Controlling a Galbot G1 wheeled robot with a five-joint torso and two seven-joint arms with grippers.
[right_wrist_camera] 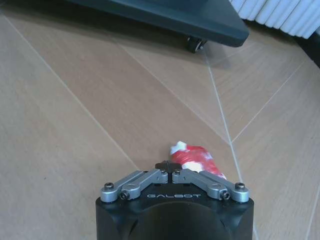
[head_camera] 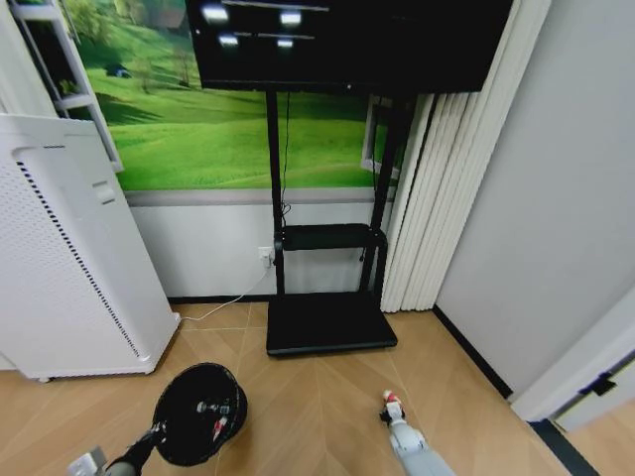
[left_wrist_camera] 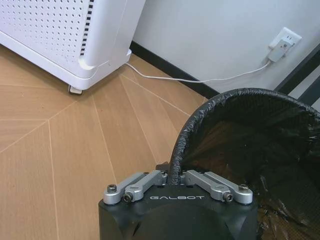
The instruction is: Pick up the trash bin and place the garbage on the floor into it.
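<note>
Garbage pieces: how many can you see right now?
2. One red-and-white piece in the right claw, above the floor. One reddish piece inside the trash bin held by the left claw. More may hide inside.

Trash bin (head_camera: pixel 199 413) directly ahead of left gripper (left_wrist_camera: pixel 175 176), rim between its fingers. Litter piece (right_wrist_camera: pixel 196 159) under right gripper (right_wrist_camera: pixel 170 170). Air purifier (head_camera: pixel 69 253) beyond bin.

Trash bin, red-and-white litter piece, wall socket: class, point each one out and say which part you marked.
trash bin (head_camera: pixel 189 397): head view, rim
red-and-white litter piece (right_wrist_camera: pixel 196 158): right wrist view, its middle
wall socket (left_wrist_camera: pixel 284 41): left wrist view, its face
</note>
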